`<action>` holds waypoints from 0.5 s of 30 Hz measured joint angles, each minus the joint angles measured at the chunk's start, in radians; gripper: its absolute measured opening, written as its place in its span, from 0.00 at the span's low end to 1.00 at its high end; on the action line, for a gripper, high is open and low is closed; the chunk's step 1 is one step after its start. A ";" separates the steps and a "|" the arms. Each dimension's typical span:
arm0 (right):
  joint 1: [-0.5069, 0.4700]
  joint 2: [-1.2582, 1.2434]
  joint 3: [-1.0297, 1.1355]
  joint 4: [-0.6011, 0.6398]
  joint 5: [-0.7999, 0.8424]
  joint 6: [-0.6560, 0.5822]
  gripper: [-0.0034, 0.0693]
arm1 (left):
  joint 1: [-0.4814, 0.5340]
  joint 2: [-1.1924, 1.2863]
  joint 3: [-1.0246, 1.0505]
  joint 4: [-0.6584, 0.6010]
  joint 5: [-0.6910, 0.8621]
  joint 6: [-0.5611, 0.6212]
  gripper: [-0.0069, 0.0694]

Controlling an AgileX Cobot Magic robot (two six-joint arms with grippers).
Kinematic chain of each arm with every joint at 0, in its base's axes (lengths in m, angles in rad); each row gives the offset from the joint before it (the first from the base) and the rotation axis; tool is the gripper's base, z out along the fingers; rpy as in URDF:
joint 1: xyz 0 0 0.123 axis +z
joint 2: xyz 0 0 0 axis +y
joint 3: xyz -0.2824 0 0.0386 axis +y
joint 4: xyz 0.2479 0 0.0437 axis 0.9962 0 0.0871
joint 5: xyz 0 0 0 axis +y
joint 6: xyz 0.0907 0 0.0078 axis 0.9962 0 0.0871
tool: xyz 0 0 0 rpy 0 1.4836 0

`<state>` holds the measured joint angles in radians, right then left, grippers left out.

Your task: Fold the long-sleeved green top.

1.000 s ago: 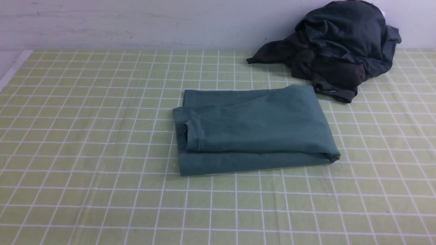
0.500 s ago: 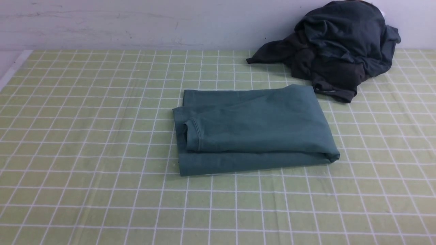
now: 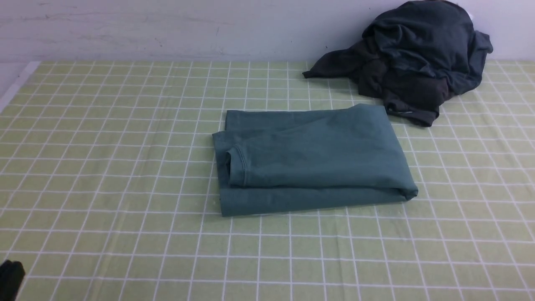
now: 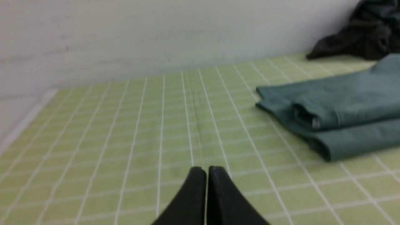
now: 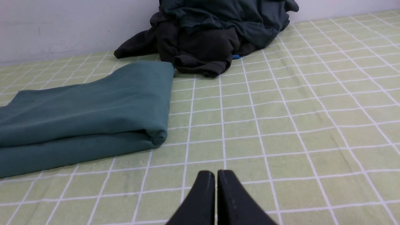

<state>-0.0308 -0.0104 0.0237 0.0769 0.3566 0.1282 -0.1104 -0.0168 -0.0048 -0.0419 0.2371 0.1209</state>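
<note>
Your left arm (image 3: 11, 278) has just come into the near left corner of the front view, where a moment ago you had no arm showing; the top (image 3: 317, 154) lies exactly as it did. That suggests to me that you are starting another move on the left side, perhaps to tidy the fold, though it could be no more than a shift of the arm.

Your left claw (image 4: 207, 176) has its fingers together with nothing between them, and your right claw (image 5: 216, 179) is closed and empty too. Either would have to open before it could take cloth.

The top sits on the bench (image 3: 271, 259) around the middle, just on the near side of the dark heap (image 3: 418, 46), its far right corner close to it. It is already folded into a compact, roughly oblong bundle, so I judge the job mostly done. It is not neat, though: the upper layer runs askew over the lower one, which shows along the near edge and at the far left corner. A seamed edge curls up at the left end, and the near right corner is bunched. Neither sleeve can be told apart.
</note>
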 joint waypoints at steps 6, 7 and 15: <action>-0.001 0.000 0.000 0.000 0.000 0.000 0.05 | 0.013 0.001 0.028 -0.026 0.127 -0.024 0.09; -0.001 0.000 0.000 0.000 0.001 0.000 0.05 | 0.014 0.001 0.027 -0.029 0.129 -0.026 0.09; -0.001 0.000 0.000 0.000 0.001 0.000 0.05 | 0.014 0.001 0.026 -0.031 0.130 -0.029 0.09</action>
<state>-0.0316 -0.0104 0.0237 0.0769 0.3577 0.1282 -0.0963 -0.0157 0.0215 -0.0727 0.3674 0.0921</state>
